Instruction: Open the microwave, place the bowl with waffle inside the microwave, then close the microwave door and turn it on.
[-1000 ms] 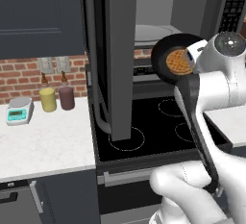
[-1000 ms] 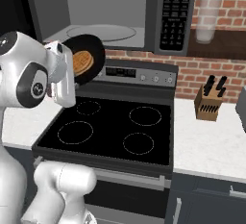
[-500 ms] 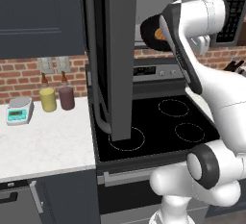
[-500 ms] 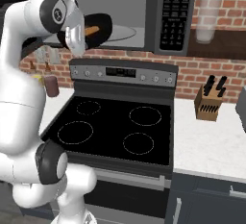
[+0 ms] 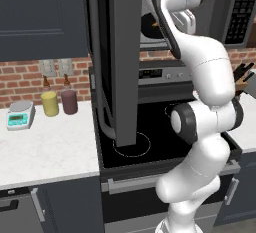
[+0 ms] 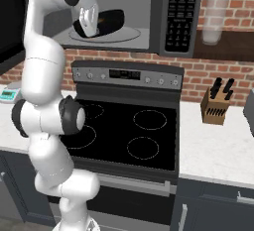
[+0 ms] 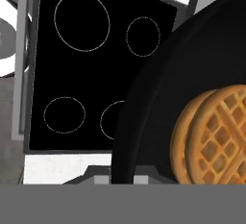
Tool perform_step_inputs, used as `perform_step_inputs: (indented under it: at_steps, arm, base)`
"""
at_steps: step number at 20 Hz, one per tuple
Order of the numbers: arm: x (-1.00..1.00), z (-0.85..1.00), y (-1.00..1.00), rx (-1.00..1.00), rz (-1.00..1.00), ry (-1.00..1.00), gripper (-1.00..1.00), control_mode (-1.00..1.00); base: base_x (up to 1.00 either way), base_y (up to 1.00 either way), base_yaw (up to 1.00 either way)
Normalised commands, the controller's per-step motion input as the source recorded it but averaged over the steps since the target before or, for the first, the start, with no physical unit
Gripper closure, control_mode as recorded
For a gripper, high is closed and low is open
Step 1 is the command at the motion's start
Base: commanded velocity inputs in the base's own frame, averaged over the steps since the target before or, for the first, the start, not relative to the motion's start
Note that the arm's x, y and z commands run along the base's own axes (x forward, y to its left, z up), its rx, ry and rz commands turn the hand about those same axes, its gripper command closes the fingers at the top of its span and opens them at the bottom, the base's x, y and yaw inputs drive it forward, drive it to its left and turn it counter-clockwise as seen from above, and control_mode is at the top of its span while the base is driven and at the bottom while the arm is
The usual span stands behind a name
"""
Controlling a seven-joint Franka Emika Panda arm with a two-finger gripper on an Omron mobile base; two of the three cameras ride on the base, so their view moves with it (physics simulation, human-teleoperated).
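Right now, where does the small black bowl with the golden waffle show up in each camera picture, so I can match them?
Left base view: the small round black bowl with the golden gridded waffle is upper centre, inside the open microwave, partly behind the white arm.
Right base view: the bowl is upper left, over the pale turntable plate.
Hand view: the bowl covers the right side, waffle at lower right.
Shared landmark: the black stovetop with ringed burners.

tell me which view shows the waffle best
The hand view: the waffle lies close up in the black bowl, grid clear. From the right base view the bowl is seen side-on; from the left, a sliver.
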Motion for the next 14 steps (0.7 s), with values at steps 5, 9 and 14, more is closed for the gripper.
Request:
perform_step_inputs:
  at_steps: [5, 9, 14]
  arm:
    - [0.66, -0.54, 0.1, 0.0, -0.05, 0.0, 1.0, -1.0]
    - [0.41, -0.74, 0.2, 0.0, -0.03, -0.01, 1.0, -1.0]
    - [0.57, -0.29, 0.15, 0.0, 0.0, -0.05, -1.0, -1.0]
  base:
    - [0.0, 0.0, 0.0]
    - [0.0, 0.0, 0.0]
    - [0.0, 0.0, 0.0]
